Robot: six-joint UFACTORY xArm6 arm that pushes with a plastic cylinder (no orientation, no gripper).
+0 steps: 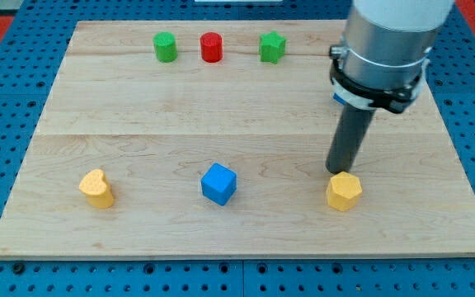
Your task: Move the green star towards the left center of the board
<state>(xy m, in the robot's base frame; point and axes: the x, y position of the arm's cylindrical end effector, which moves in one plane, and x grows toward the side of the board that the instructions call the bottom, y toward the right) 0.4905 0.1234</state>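
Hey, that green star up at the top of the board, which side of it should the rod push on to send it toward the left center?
No grip here, only a push. Meet the green star on its upper right side, so it slides down and left. The red cylinder sits close on its left, so angle below it. My tip is now far off, just above the yellow hexagon.

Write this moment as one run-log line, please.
my tip: touching yellow block | green star: top, right of red cylinder, not yet moved
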